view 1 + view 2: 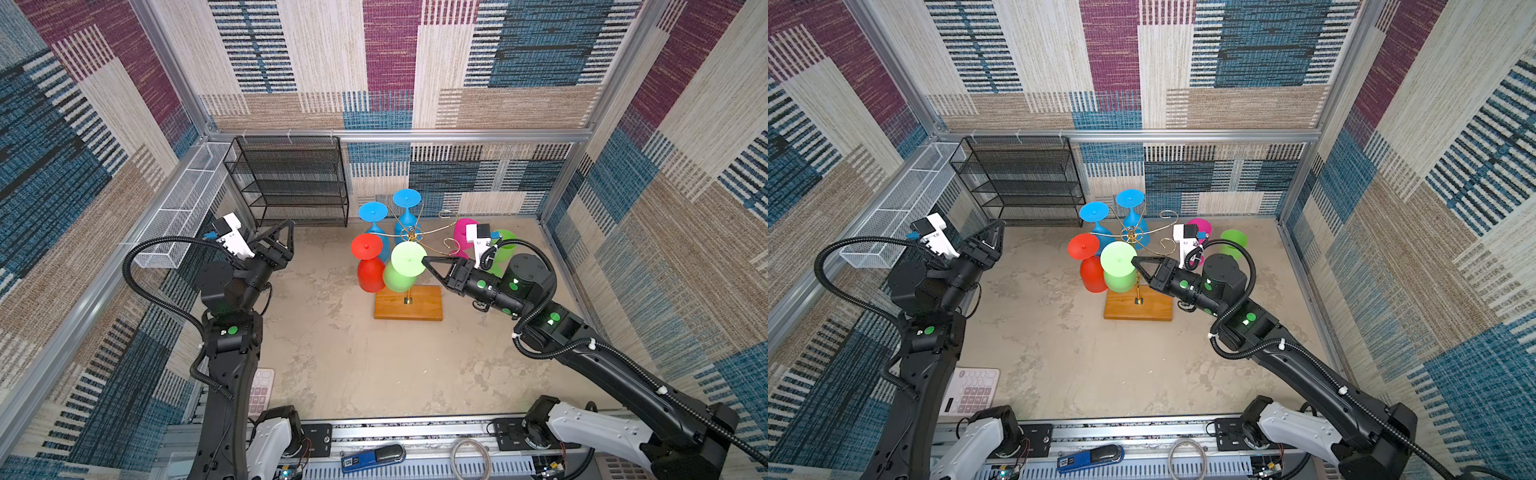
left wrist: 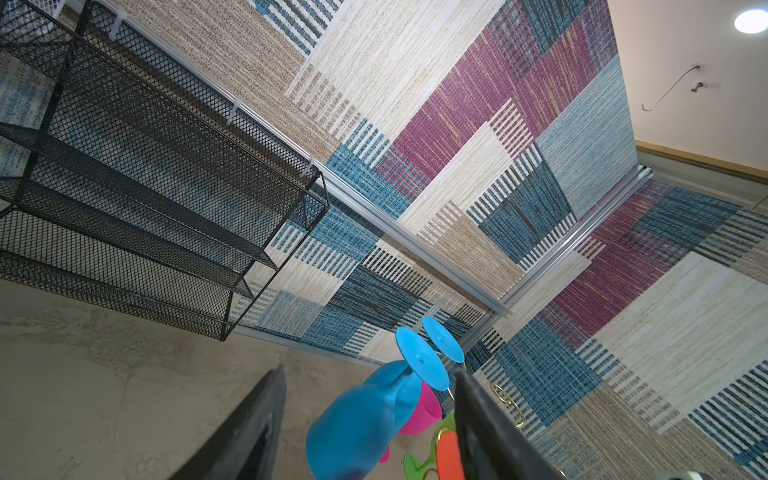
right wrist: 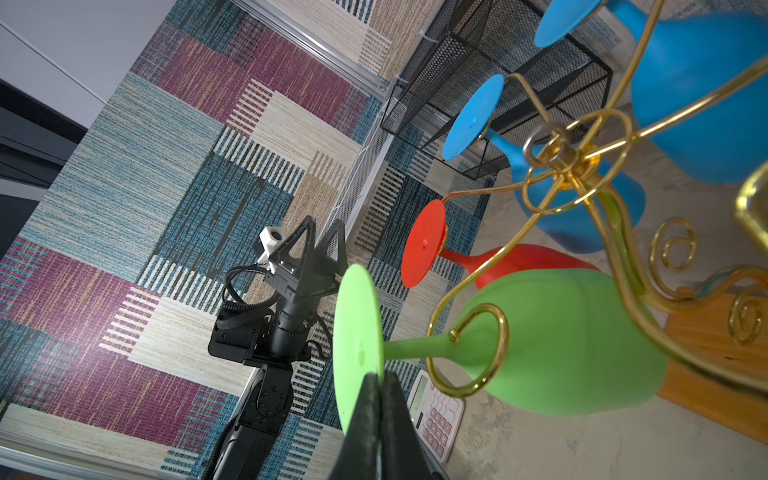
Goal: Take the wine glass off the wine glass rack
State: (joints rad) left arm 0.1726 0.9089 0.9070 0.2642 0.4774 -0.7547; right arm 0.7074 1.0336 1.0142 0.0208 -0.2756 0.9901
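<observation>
- Right claw (image 1: pixel 424 261) is pinched tight on the foot rim of the green wine glass (image 1: pixel 397 279).
- That glass hangs bowl-down in a scroll arm of the wine glass rack (image 1: pixel 424 306), mid-tabletop (image 1: pixel 332 365).
- Left claw (image 1: pixel 286 230) is parted and empty, near the black mesh shelf (image 1: pixel 291 178).

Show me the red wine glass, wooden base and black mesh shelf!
Red wine glass (image 1: pixel 370 276): a top view, bowl.
Wooden base (image 1: pixel 428 305): a top view, right end.
Black mesh shelf (image 1: pixel 299 183): a top view, middle tier.

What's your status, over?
Right gripper jaws shut on green glass foot. Left gripper open, standing off. Glass hooked on rack; red glass close beside.
</observation>
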